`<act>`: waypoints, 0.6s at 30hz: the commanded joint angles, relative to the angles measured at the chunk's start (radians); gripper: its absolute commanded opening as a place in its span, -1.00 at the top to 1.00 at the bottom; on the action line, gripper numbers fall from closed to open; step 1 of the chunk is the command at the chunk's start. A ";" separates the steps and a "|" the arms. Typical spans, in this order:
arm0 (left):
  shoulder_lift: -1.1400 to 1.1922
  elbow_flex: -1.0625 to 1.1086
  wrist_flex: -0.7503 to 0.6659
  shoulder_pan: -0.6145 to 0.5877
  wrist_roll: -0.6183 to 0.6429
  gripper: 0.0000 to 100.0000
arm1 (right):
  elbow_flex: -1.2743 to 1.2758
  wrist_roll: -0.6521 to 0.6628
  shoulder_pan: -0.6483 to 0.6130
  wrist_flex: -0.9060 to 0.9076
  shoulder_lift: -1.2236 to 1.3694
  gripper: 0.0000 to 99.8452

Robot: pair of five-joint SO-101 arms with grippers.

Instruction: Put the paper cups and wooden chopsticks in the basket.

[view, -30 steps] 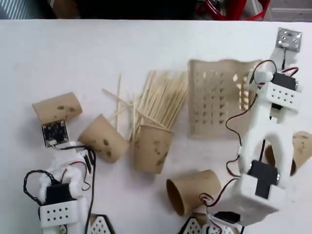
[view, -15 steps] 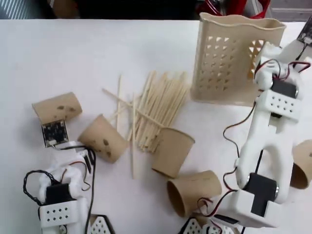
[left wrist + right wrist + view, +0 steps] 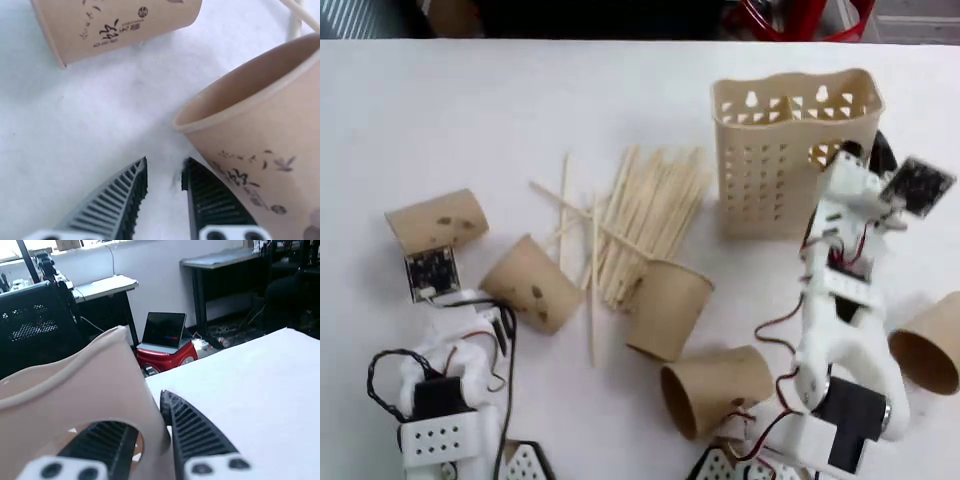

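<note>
The beige perforated basket [image 3: 775,170] stands upright at the right rear of the table. My right gripper [image 3: 842,160] is shut on its right wall; in the right wrist view the basket wall [image 3: 75,385] sits between the fingers [image 3: 192,432]. Wooden chopsticks [image 3: 640,215] lie in a loose pile left of the basket. Brown paper cups lie on their sides: one far left [image 3: 435,220], one near it [image 3: 530,283], one mid-table [image 3: 668,308], one in front [image 3: 715,388], one at the right edge [image 3: 928,345]. My left gripper [image 3: 162,167] is slightly open, empty, beside a cup's rim [image 3: 260,140].
Another cup [image 3: 115,25] lies beyond the left gripper, with a chopstick [image 3: 300,15] past it. The right arm's white body [image 3: 840,340] stretches between the front cup and the right-edge cup. Bare table lies along the back and far left.
The basket went from lying flat to standing upright, raised by the right gripper. The mid-table cup tipped and shifted right; the right-edge cup shifted too. The left arm stayed still.
</note>
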 commanded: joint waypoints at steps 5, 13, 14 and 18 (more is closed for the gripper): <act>-0.008 -0.005 0.002 -0.008 0.005 0.74 | 0.307 -0.003 0.051 -0.366 -0.091 0.92; -0.008 -0.005 0.002 -0.008 0.005 0.74 | 0.376 -0.011 0.110 -0.367 -0.084 0.44; -0.008 -0.005 0.002 -0.008 0.005 0.74 | 0.385 -0.011 0.111 -0.367 -0.084 0.42; -0.008 -0.005 0.002 -0.008 0.005 0.74 | 0.453 0.002 0.111 -0.374 -0.093 0.42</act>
